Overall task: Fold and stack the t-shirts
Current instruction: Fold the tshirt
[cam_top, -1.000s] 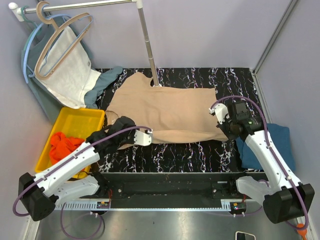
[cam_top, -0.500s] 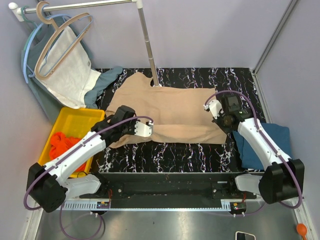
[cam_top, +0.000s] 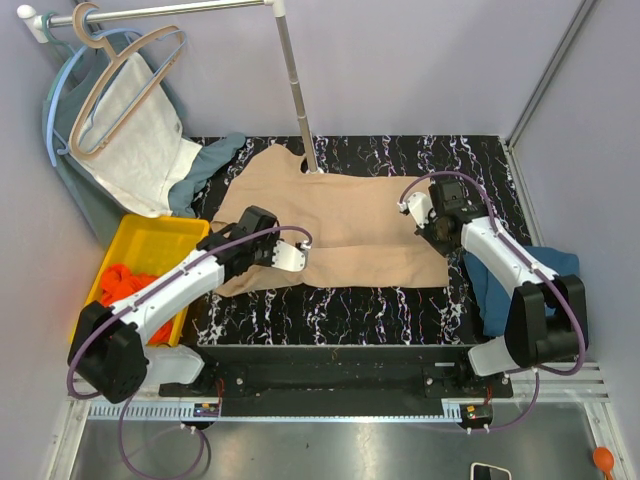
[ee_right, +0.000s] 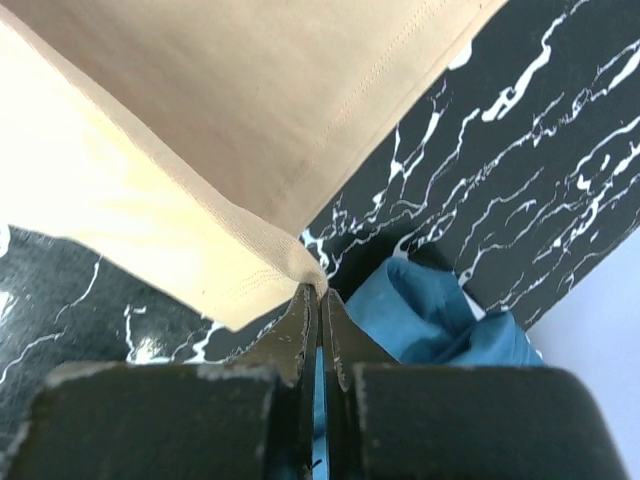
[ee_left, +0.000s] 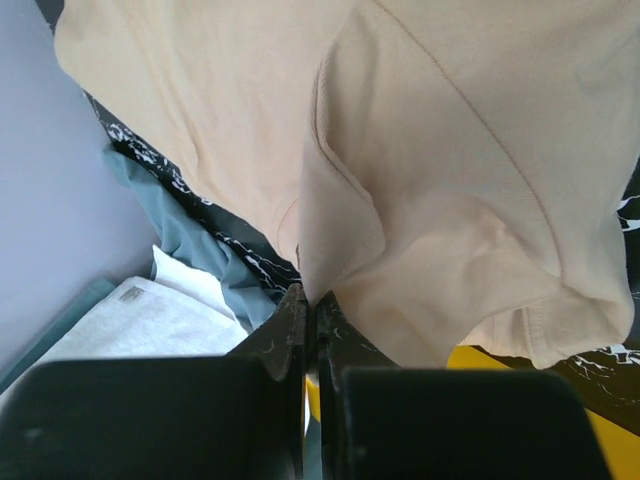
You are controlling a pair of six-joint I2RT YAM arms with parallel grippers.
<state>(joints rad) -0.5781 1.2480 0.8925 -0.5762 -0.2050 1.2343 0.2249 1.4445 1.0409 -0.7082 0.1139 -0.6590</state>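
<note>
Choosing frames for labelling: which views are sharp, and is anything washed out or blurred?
Top external: evenly lit, sharp, soft shadows only. Left wrist: beige t-shirt looks pale, nearly washed out; left gripper dark and slightly soft. Right wrist: table veining crisp; right gripper shaded, edges soft.

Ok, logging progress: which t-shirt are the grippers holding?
The beige t-shirt, pinched by left gripper and right gripper; orange-red t-shirt sits in the bin, teal t-shirt lies apart.

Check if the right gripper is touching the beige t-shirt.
Touching. The right wrist view shows the right gripper shut on the beige t-shirt, its hem corner pinched between the fingertips.
</note>
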